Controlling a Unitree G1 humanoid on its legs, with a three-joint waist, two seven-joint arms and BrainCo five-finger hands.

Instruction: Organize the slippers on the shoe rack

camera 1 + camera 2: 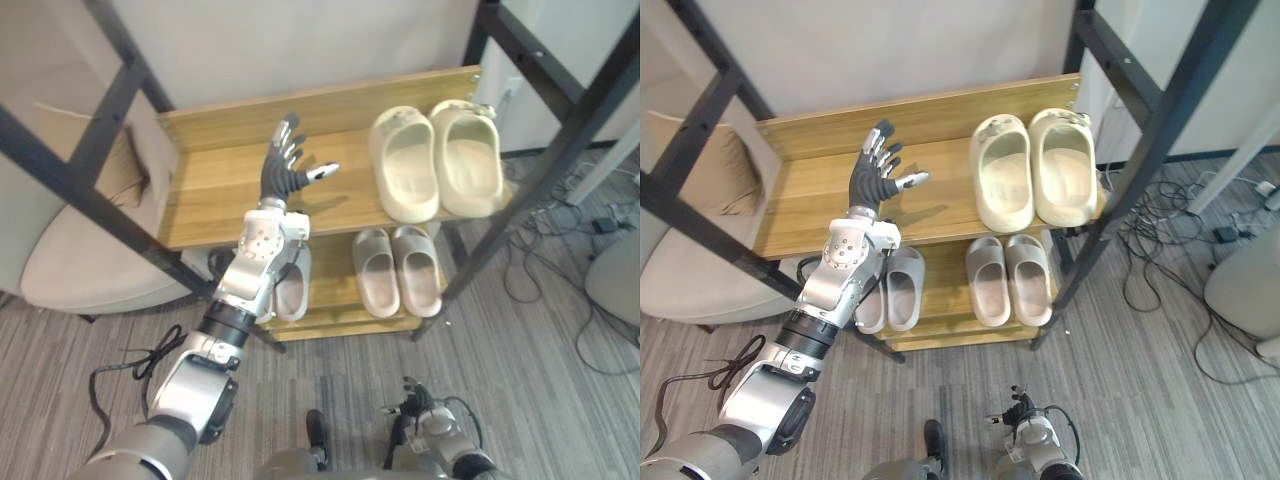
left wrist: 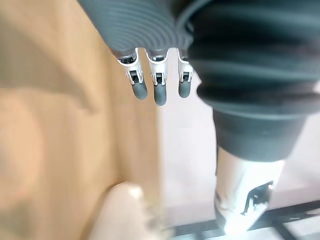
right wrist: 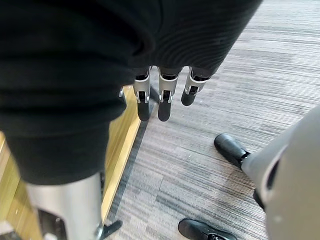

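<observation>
Cream slippers: one pair, side by side and touching, toes to 12 o'clock, at the 3 o'clock end of the top shelf of the shoe rack. Grey slippers: one pair on the lower shelf, at 6 o'clock from the cream pair. A third pair lies at 9 o'clock from the grey pair, partly hidden by the forearm; it appears to be the same grey.

Left hand: over the top shelf at 9 o'clock from the cream pair, well apart from it, fingers spread wide, holding nothing.

Right hand: low over the floor, fingers hanging straight, holding nothing.
</observation>
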